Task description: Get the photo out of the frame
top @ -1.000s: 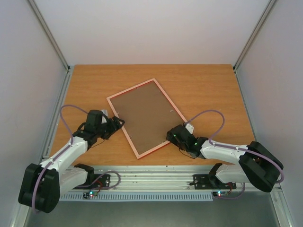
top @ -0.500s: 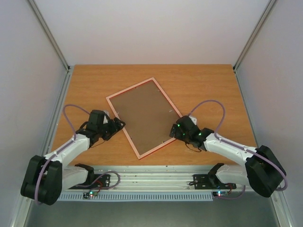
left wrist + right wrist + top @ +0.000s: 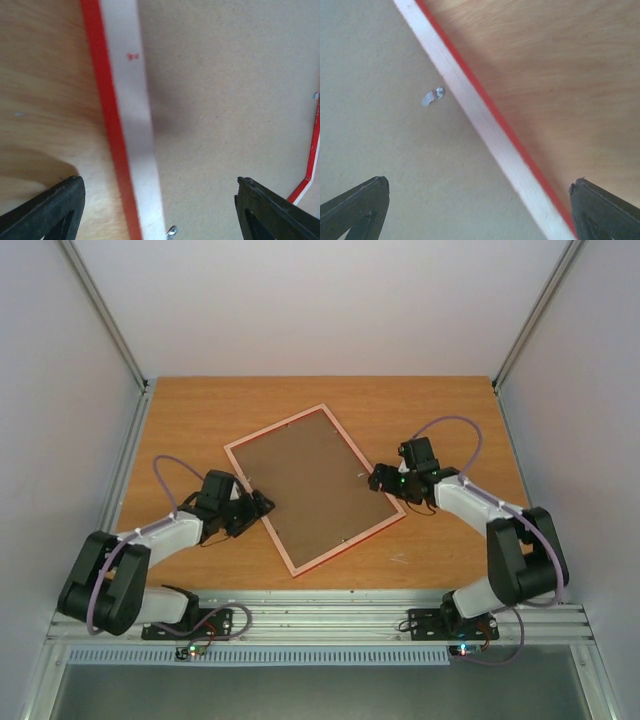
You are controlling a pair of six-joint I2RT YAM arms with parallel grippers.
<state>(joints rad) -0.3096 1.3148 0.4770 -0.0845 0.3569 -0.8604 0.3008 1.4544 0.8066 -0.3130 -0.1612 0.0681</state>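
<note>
The frame [image 3: 350, 542] lies face down and askew on the table, its brown backing board [image 3: 315, 488] facing up. The photo is hidden beneath the board. My left gripper [image 3: 262, 505] stands open at the frame's left edge. In the left wrist view its fingers [image 3: 60, 202] straddle the red-and-white rail [image 3: 125, 115], and a small metal tab [image 3: 171, 231] sits between them. My right gripper [image 3: 378, 480] stands open at the right edge. Its fingers [image 3: 362, 202] straddle that rail [image 3: 480, 115], with a metal tab [image 3: 432, 96] on the board ahead.
The wooden table [image 3: 440, 410] is walled in by white panels on the left, right and far sides. An aluminium rail [image 3: 330, 605] carrying both arm bases runs along the near edge. Each arm trails a purple cable loop [image 3: 455, 423].
My right gripper moved from the frame's near right corner up along the right edge and opened wider. My left gripper crept slightly closer to the left rail.
</note>
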